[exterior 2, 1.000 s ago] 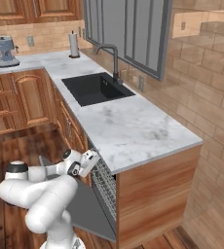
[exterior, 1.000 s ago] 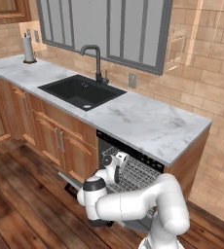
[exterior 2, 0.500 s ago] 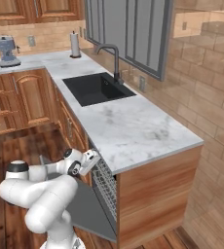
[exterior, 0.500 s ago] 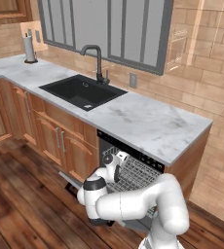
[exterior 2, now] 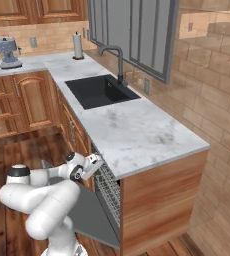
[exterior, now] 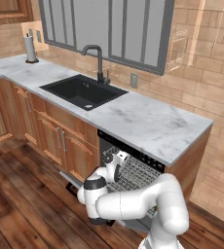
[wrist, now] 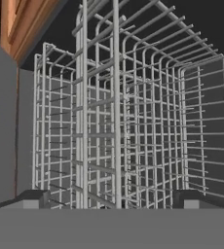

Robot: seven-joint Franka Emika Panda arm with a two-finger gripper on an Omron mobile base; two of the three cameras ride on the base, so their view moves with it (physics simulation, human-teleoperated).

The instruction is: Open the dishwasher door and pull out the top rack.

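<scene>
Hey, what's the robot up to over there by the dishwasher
The robot arm is working on the dishwasher under the marble counter, right of the black sink. The dishwasher door is already folded down and open. The gripper is at the mouth of the opening with its jaws open, facing the front wires of the top rack. It is not gripping anything, and the rack looks to be inside, not pulled out.
</scene>
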